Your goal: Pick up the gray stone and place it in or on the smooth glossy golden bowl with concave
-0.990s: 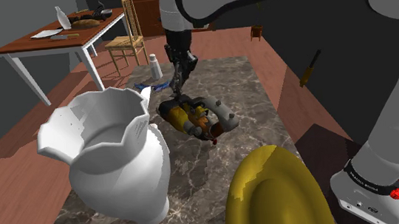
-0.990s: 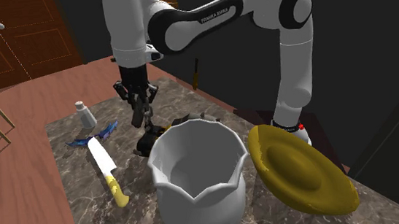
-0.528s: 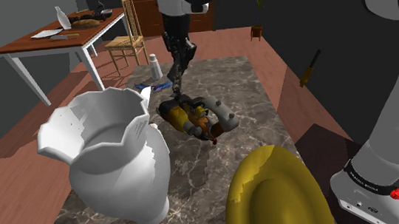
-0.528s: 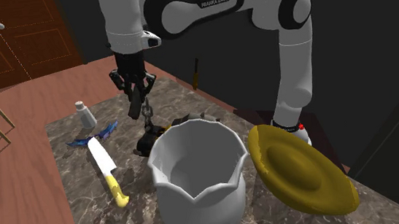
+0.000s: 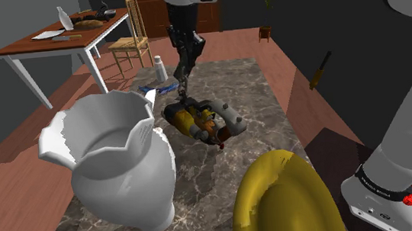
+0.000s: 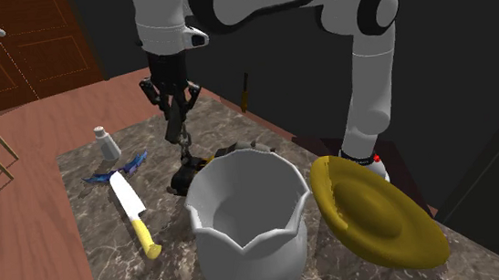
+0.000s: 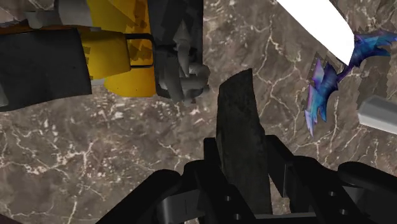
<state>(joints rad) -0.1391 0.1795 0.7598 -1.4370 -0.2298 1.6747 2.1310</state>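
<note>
My gripper [image 7: 245,170] is shut on the dark gray stone [image 7: 240,130], a narrow upright slab clasped between the two black fingers [image 7: 212,162]. In the shoulder view the gripper [image 5: 182,72] hangs above the marble table with the stone [image 5: 181,85] pointing down from it. The second exterior view has the gripper [image 6: 177,120] and stone [image 6: 182,139] over the table's far part. The glossy golden bowl [image 5: 281,200] stands tilted at the near end of the table, by the stand. Seen in the second exterior view, the bowl [image 6: 377,209] lies well to the right of the gripper.
A yellow and black object [image 5: 201,121] lies just beneath the stone. A large white jug [image 5: 120,160] stands between gripper and near table edge. A yellow-handled knife [image 6: 131,210], a blue trinket [image 6: 117,169] and a small white shaker [image 6: 104,142] lie on the marble table [image 6: 102,265].
The gripper has risen from low over the table, carrying the stone up with it. The other objects have stayed put.
</note>
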